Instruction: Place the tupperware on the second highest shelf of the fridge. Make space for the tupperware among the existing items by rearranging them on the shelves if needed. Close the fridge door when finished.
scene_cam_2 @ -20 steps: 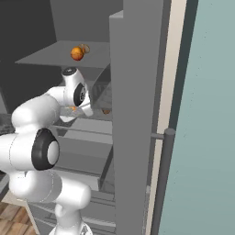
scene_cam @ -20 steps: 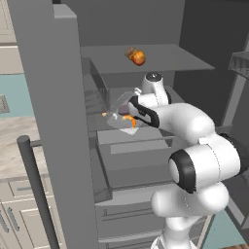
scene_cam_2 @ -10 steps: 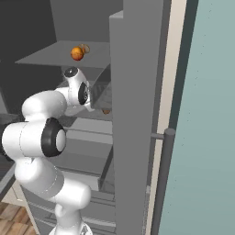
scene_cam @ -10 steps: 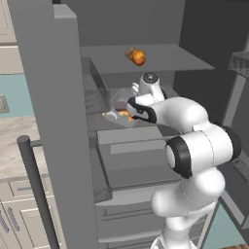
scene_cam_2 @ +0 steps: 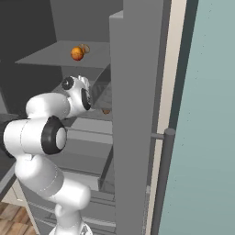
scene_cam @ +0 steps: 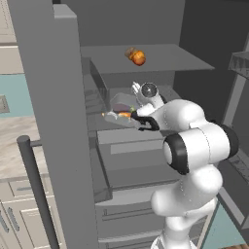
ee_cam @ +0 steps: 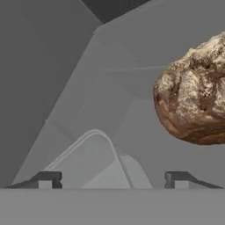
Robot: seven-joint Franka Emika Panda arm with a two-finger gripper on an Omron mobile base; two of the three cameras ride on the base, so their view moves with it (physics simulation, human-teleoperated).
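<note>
Since the earlier frame the gripper (ee_cam: pixel 113 181) has spread its fingers wide, letting go of the tupperware (scene_cam: pixel 118 115). That tray rests at the left edge of the second highest shelf (scene_cam: pixel 168 93); a brown food (ee_cam: pixel 193 94) sits right.

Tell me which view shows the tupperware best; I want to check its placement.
The left base view: the tupperware lies on the second highest shelf with orange contents visible. The hand view gives its pale rim; in the right base view the arm hides it.
</note>
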